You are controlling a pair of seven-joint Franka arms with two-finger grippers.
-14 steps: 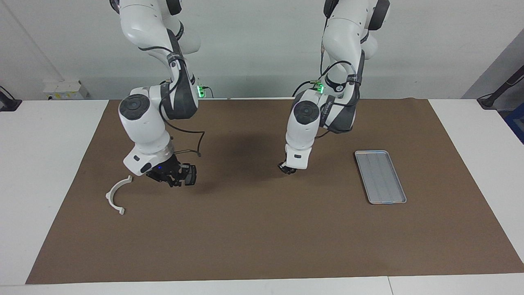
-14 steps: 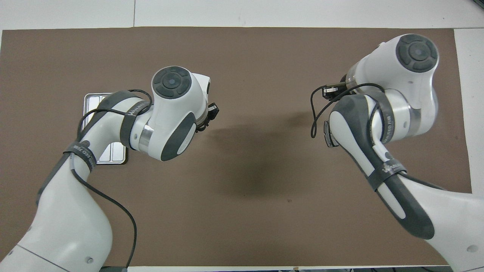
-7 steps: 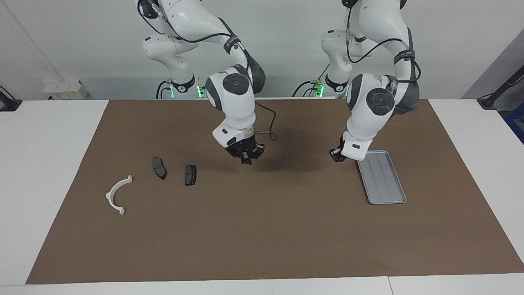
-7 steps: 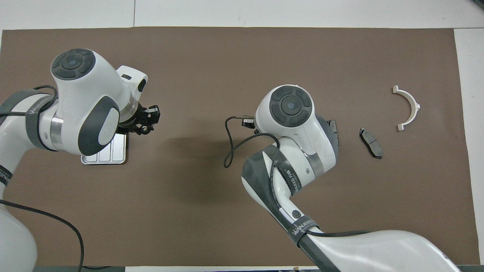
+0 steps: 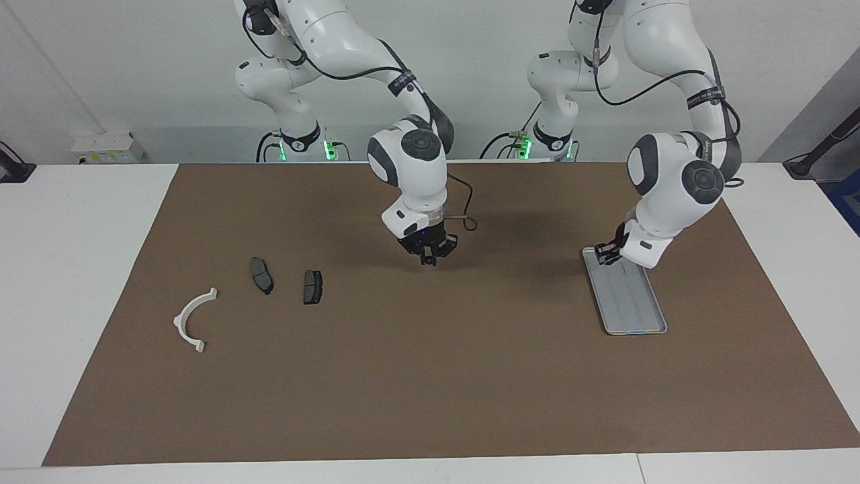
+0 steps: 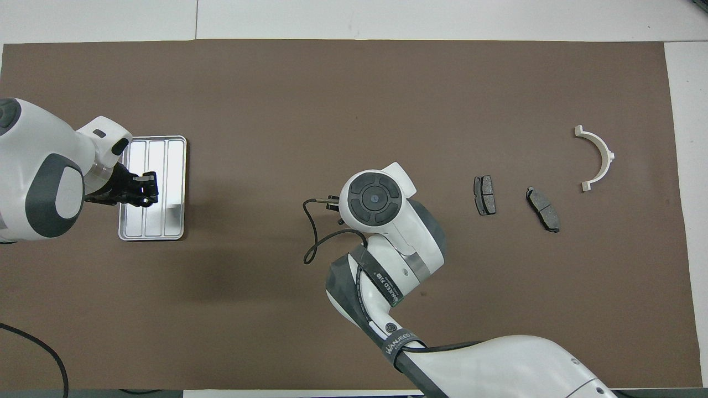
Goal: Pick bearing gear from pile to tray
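Note:
The pile lies toward the right arm's end of the mat: a white arc bracket (image 5: 193,319) (image 6: 597,157) and two dark grey plates (image 5: 261,275) (image 5: 312,286) (image 6: 543,200) (image 6: 484,194). No bearing gear shows in either view. The silver tray (image 5: 638,306) (image 6: 166,160) sits toward the left arm's end. My left gripper (image 5: 608,252) (image 6: 145,188) hangs low over the tray's end nearer the robots. My right gripper (image 5: 428,254) is shut on a small part, low over the mat's middle. In the overhead view its own wrist hides it.
A brown mat (image 5: 430,376) covers most of the white table (image 5: 80,269). The right arm's black cable (image 6: 310,243) loops beside its wrist.
Both arms swung toward the left arm's end. The left gripper went from the mat's middle to over the tray. The right gripper left the pile, uncovering the two plates.

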